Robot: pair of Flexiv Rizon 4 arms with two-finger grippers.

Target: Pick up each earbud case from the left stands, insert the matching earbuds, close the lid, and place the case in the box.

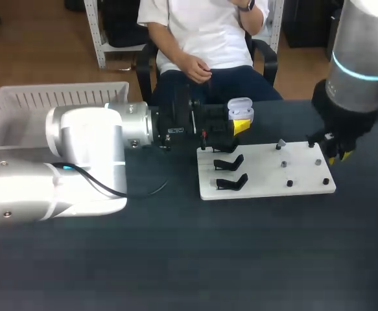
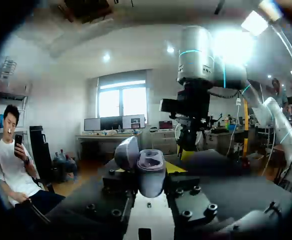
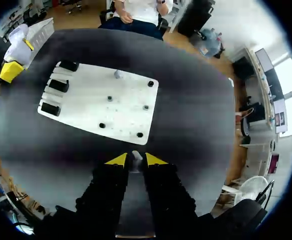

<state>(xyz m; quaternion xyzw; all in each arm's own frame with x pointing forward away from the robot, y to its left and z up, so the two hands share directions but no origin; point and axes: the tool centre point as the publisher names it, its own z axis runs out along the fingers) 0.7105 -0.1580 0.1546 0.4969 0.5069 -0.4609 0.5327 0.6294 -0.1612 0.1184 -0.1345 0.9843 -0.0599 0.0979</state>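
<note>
Dark bench [image 1: 176, 259], white board [image 1: 266, 176]: left jaws pinch the earbud case [image 1: 240, 108] lid-open, presumably to receive the small earbud [image 3: 135, 158] the right jaws pinch at right.

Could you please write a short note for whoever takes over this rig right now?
Left pincer: shut on the white plastic earbud case, lid open, held above the table by the far left corner of the flat white board.
Right pincer: shut on a small white piece, apparently an earbud, near the board's right edge.
The three black stands are empty. One small grey piece stands on the board.
Done: case is off its stand and open.
Left: insert earbuds, close the lid, place the case in the white slatted box. What the box holds is hidden.
</note>
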